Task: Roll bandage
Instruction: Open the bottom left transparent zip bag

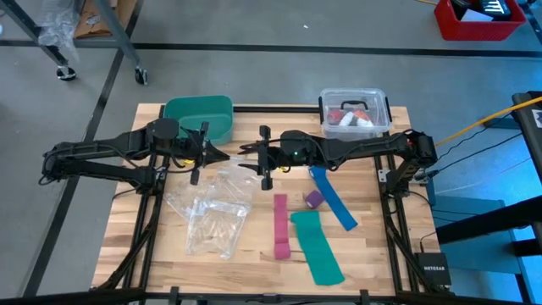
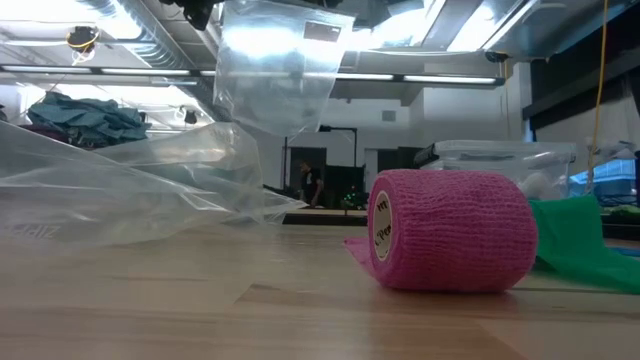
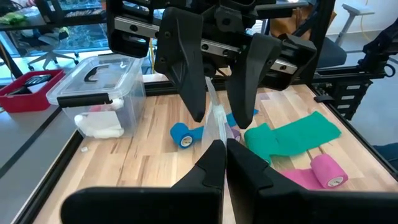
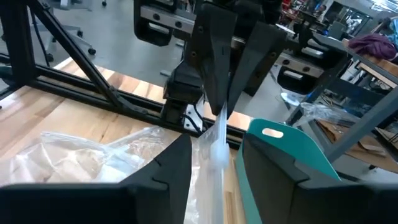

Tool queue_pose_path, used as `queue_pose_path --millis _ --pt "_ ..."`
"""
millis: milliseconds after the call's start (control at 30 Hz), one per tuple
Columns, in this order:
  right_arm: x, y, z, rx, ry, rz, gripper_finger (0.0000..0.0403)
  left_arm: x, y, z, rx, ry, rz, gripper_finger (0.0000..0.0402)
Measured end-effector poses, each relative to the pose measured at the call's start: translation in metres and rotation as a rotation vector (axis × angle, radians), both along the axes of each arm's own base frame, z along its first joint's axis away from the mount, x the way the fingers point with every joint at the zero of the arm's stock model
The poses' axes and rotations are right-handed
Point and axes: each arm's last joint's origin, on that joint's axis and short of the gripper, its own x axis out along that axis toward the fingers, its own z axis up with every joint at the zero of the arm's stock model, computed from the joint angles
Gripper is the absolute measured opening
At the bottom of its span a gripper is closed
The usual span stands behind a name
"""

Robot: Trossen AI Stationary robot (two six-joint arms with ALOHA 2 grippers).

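The purple bandage (image 1: 314,200) is a small stubby roll lying on the table between the pink strip and the blue strip; no gripper touches it. My left gripper (image 1: 212,154) is shut on a clear plastic bag (image 1: 237,161) held above the table's middle. My right gripper (image 1: 261,158) faces it, open. Its two fingers (image 4: 177,165) stand on either side of the same bag (image 4: 217,146) without plainly touching it. The bag hangs in the low view (image 2: 275,70). My left gripper pinches the clear bag's upper edge (image 3: 216,127) between its two shut fingers (image 3: 211,163). The fingers come level from the table's left side. The bag hangs below them, slack, its lower end (image 2: 270,125) clear of the table.
More clear plastic bags (image 1: 212,216) lie at the left of the table. A pink strip with a roll at its near end (image 1: 281,227), a green strip (image 1: 315,246) and a blue strip (image 1: 332,196) lie at the right. A green bin (image 1: 199,114) and a clear lidded box (image 1: 354,112) stand at the far edge.
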Motion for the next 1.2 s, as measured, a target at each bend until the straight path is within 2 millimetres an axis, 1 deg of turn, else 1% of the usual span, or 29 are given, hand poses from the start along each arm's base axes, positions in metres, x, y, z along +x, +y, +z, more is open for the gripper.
queue_pose_path --millis 133,467,667,767,967,1200 --pt "0.0 0.0 0.0 0.0 0.0 0.0 0.0132 0.0 0.0 0.0 0.0 0.0 0.0 0.0" --pt "-0.0001 0.0 -0.0006 0.0 0.007 0.0 0.0065 0.0001 0.0 0.0 0.0 0.0 0.0 0.0" --pt "-0.0005 0.0 -0.0022 0.0 0.024 0.0 0.0031 0.0001 0.0 0.0 0.003 0.0 -0.001 0.0" --pt "-0.001 0.0 -0.0043 -0.001 0.05 0.0 0.0027 0.0003 0.0003 -0.0005 0.017 0.004 0.008 0.0" --pt "-0.0018 0.0 -0.0065 -0.001 0.077 0.0 0.0042 0.0004 0.0005 -0.0009 0.032 0.005 0.009 0.0" --pt "-0.0027 0.0 -0.0091 -0.001 0.106 0.0 0.0032 -0.002 0.0002 -0.0001 0.041 0.004 0.01 0.0"
